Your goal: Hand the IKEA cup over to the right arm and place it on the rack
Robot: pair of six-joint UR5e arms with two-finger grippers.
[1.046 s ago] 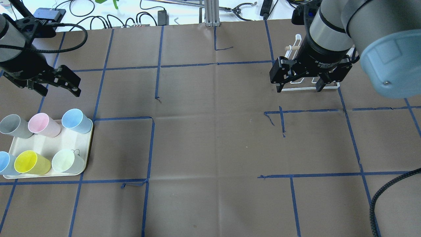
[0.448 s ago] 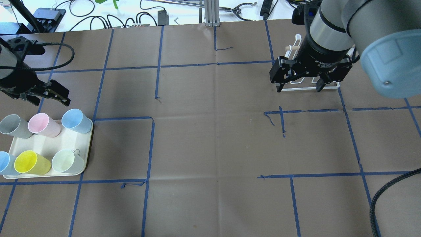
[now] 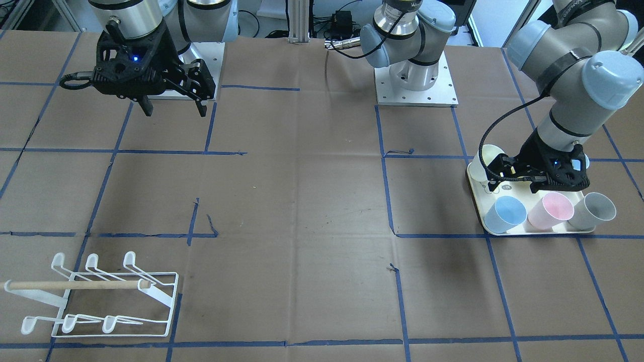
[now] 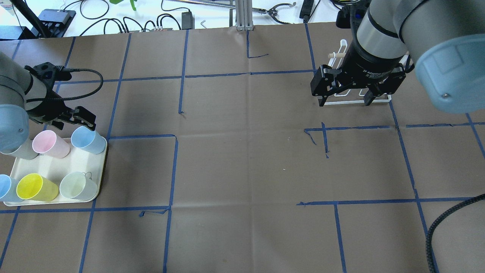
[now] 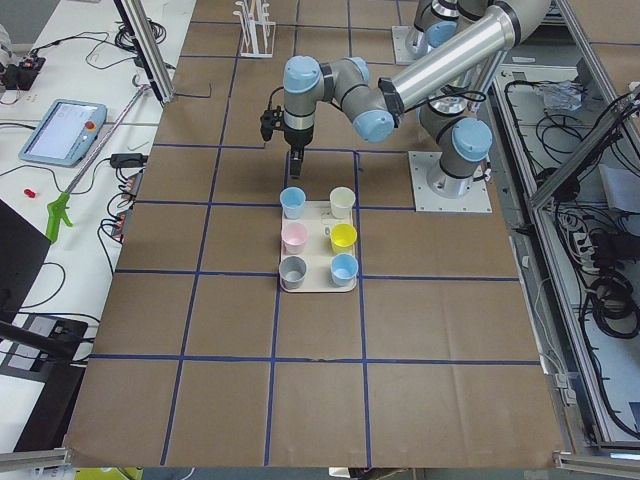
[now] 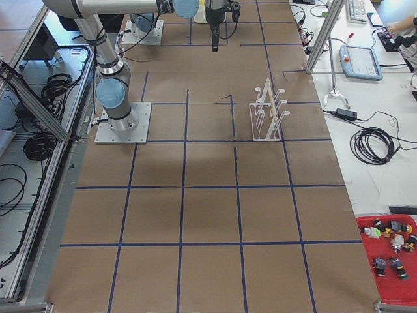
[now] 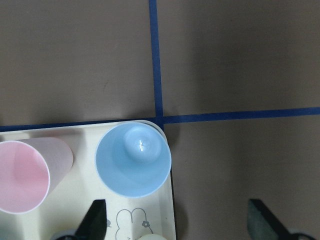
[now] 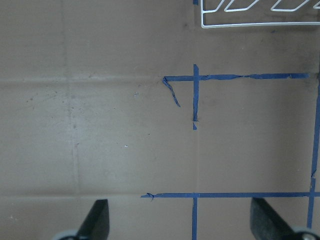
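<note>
Several pastel cups stand on a cream tray [image 4: 57, 165] at the left. My left gripper [image 4: 74, 122] is open and empty, low over the tray's far edge, just behind the light blue cup [image 4: 88, 139] and the pink cup [image 4: 50, 144]. In the left wrist view the blue cup [image 7: 133, 159] stands upright ahead of the open fingers [image 7: 95, 220]. My right gripper [image 4: 344, 101] is open and empty, hovering in front of the white wire rack [image 4: 343, 47]. The rack [image 3: 100, 296] holds no cups. The right wrist view shows only the rack's base wire [image 8: 260, 24].
The tray also holds a grey cup [image 3: 593, 210], a yellow cup [image 4: 36, 187], a pale green cup [image 4: 77, 185] and a second blue cup [image 4: 5, 188]. Brown paper with blue tape lines covers the table [image 4: 242, 170]. Cables lie beyond the far edge.
My left gripper has moved down and toward the tray and now hangs at its far edge by the blue cup. The right arm has not moved.
</note>
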